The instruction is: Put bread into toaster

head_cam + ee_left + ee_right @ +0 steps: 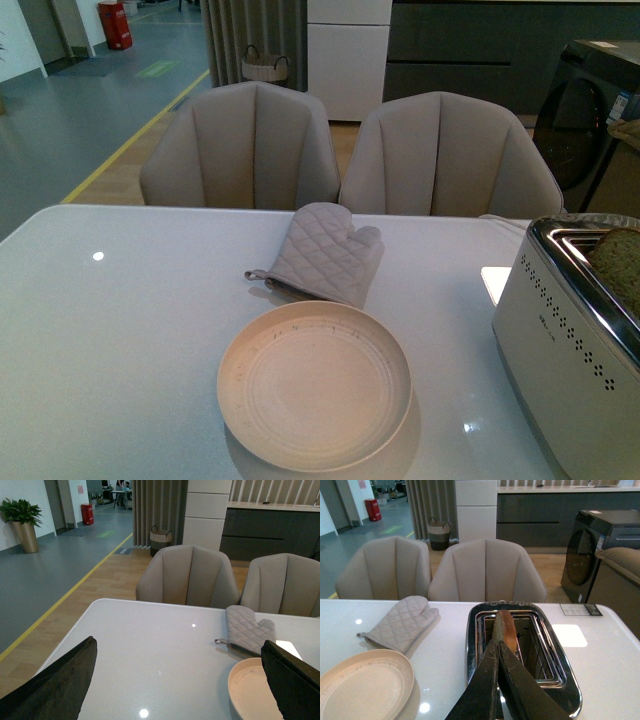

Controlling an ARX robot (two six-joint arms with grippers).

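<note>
The white toaster [560, 345] with a chrome top stands at the table's right edge; from above its dark slots [532, 645] show. The bread [504, 626], seen edge-on with a brown crust, stands upright over the toaster's slot nearer the plate, its lower part between the slot walls. It also shows at the right edge of the front view [618, 265]. My right gripper [497, 647] is shut and empty, above the toaster. My left gripper [180, 680] is open and empty above the table's left part, its dark fingers [65, 680] wide apart.
An empty cream plate [314, 384] lies in the table's middle front. A grey oven mitt [322, 253] lies behind it. Two beige chairs [240, 145] stand at the far table edge. A small white card [569, 635] lies beside the toaster.
</note>
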